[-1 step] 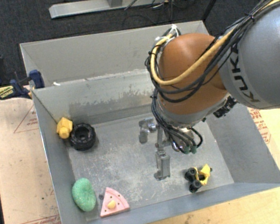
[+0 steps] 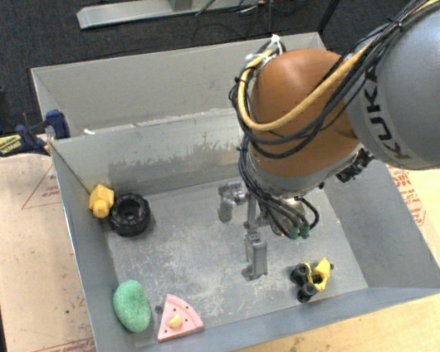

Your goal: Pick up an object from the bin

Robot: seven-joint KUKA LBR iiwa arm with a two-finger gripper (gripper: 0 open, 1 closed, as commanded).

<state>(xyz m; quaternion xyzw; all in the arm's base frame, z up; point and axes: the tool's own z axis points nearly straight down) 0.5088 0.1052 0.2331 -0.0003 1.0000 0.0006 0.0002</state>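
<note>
The arm's orange cover (image 2: 296, 107) hangs over the right half of the bin (image 2: 231, 333), with the arm reaching in from the right. Below it the pincer (image 2: 242, 230) is wide open and empty above bare floor mid-bin, with free room around it. There are five things, one of each. A yellow-and-black toy (image 2: 312, 278) lies nearest, front right. A pink wedge (image 2: 177, 317) and a green lump (image 2: 131, 305) lie front left. A black ring (image 2: 130, 214) touches a yellow piece (image 2: 101, 199) by the left wall.

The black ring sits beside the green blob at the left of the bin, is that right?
No. The camera view shows the black ring beside the yellow piece at the left of the bin; the green blob lies apart, by the pink wedge.
</note>
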